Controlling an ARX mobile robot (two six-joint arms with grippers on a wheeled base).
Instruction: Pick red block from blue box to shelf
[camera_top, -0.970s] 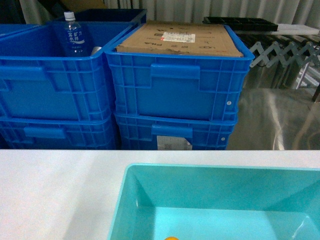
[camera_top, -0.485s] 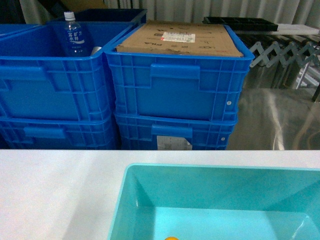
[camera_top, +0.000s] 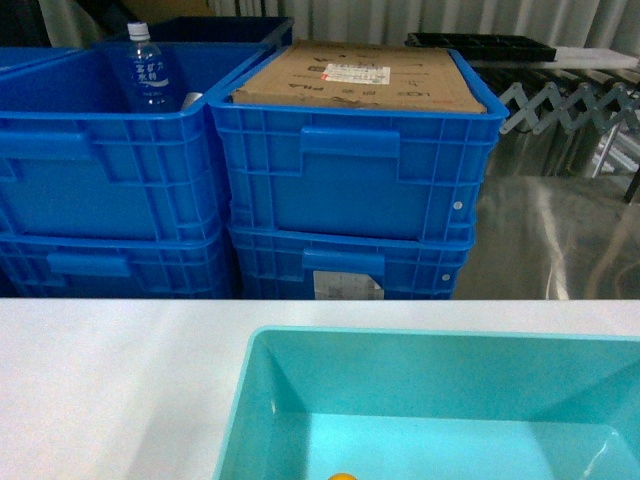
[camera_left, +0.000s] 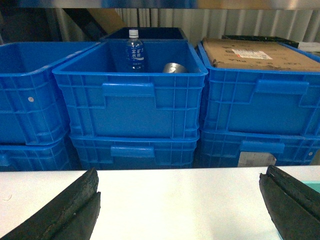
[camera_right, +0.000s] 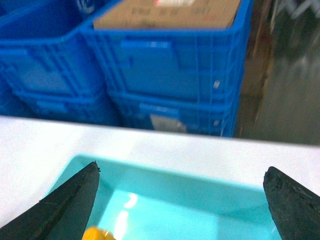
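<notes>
White worktop (camera_top: 110, 380) carries a teal bin (camera_top: 440, 400) at 5 o'clock. Stacked blue crates (camera_top: 350, 170) stand at 12 o'clock. Left pincer (camera_left: 180, 200) is spread wide over the worktop; right pincer (camera_right: 180, 195) is spread wide above the bin. Red block not visible.

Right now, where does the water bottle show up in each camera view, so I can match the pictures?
Head: the bottle stands at upper left, inside the top-left blue crate.
Left wrist: the bottle is upper centre, at the back of the middle crate, beside a metal can.
Right wrist: not clearly in view; only a blurred scrap at the top edge.
Shared landmark: the cardboard box in the neighbouring crate, right of the bottle's crate.
</notes>
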